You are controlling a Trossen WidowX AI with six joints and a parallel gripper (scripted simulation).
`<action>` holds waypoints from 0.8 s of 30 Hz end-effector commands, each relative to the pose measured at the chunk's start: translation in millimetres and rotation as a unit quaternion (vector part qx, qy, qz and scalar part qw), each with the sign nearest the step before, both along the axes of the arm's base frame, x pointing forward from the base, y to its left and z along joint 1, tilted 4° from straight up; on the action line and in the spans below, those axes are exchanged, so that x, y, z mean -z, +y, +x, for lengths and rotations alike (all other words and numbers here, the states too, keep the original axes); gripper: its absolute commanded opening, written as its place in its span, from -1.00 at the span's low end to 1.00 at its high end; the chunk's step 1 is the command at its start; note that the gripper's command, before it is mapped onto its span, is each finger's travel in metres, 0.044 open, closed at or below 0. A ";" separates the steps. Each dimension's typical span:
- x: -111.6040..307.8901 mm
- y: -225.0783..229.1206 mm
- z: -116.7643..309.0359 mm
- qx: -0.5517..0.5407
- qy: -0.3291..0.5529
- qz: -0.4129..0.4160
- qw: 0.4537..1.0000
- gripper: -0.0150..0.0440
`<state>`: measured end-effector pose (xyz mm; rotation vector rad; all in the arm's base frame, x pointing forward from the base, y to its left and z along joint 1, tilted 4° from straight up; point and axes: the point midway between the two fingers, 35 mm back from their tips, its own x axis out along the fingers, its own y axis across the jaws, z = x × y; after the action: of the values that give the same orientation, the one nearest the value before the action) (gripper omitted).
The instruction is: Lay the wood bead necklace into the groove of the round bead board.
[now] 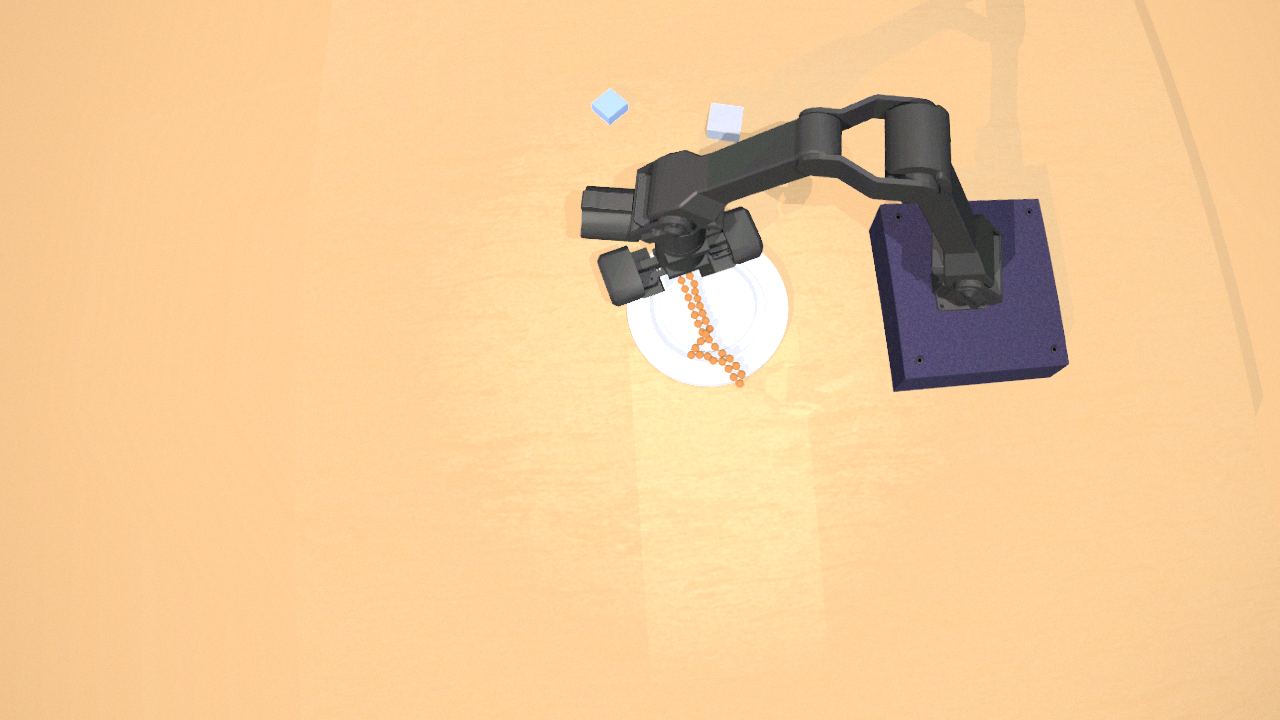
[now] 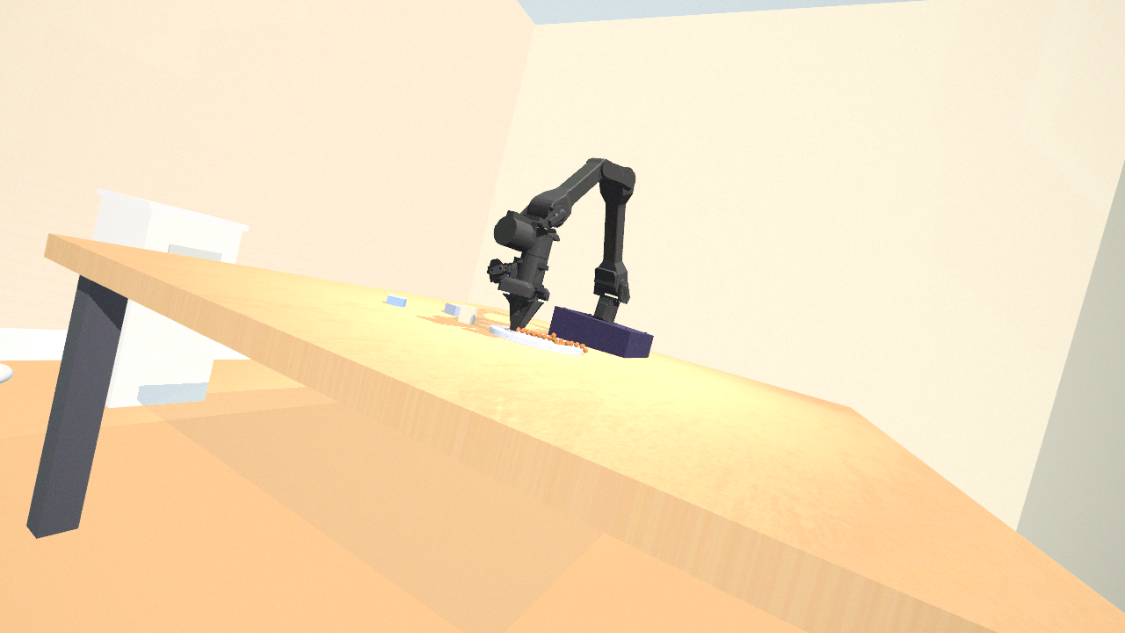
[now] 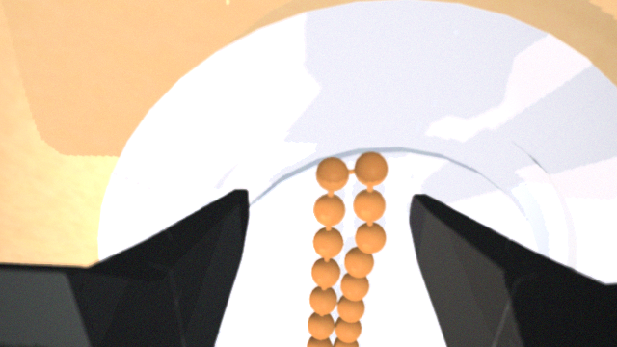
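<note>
The wood bead necklace (image 1: 707, 329) is a string of orange beads lying doubled across the white round bead board (image 1: 707, 320). One end hangs over the board's near rim. In the wrist view its folded end (image 3: 349, 212) lies at the board's inner groove line, with two bead rows running down between my fingers. My gripper (image 3: 329, 207) is open, low over the board's far edge, with one finger on each side of the beads and a clear gap to both. The gripper also shows in the overhead view (image 1: 684, 268) and the side view (image 2: 525, 318).
A light blue block (image 1: 609, 105) and a pale white block (image 1: 725, 120) lie beyond the board. The arm's dark blue base plate (image 1: 966, 295) stands right of the board. A white cabinet (image 2: 169, 236) stands behind the table.
</note>
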<state>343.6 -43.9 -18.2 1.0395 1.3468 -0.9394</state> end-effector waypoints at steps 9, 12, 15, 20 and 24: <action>-0.4 -0.1 0.3 0.000 0.000 0.000 1.000 -0.49; -0.4 -0.1 0.3 0.000 0.000 0.000 1.000 -0.49; -0.4 -0.1 0.3 0.000 0.000 0.000 1.000 -0.49; -0.4 -0.1 0.3 0.000 0.000 0.000 1.000 -0.49; -0.4 -0.1 0.3 0.000 0.000 0.000 1.000 -0.49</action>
<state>343.7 -43.9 -18.2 1.0395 1.3475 -0.9397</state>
